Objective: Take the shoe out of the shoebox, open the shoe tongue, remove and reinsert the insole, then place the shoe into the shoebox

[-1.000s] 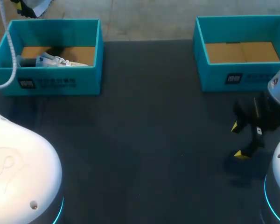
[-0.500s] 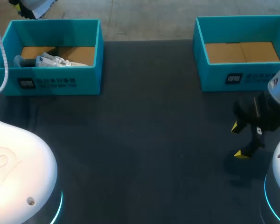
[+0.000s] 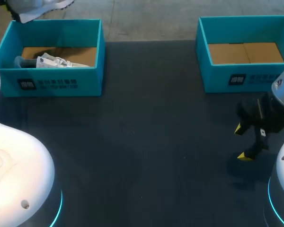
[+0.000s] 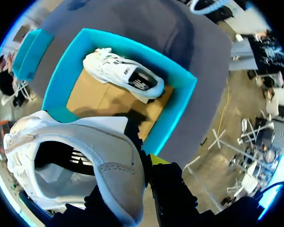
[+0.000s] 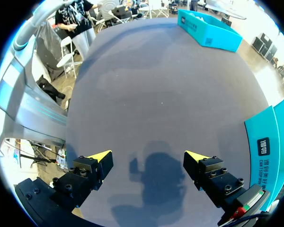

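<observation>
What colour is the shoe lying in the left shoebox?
The shoe is white with a black insole; left wrist view.

Grey shoe (image 4: 85, 156) in the hand (image 4: 144, 166), above the teal shoebox (image 4: 177, 111)

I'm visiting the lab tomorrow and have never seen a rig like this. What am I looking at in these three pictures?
This is a robot with two arms at a dark grey table. The square picture looks down from above; each round one comes from a camera on a wrist. The left gripper holds a grey-and-white sneaker lifted above the left teal cardboard shoebox, where a second white sneaker lies. The right gripper hangs open, holding nothing, over the table near the right teal shoebox.
</observation>
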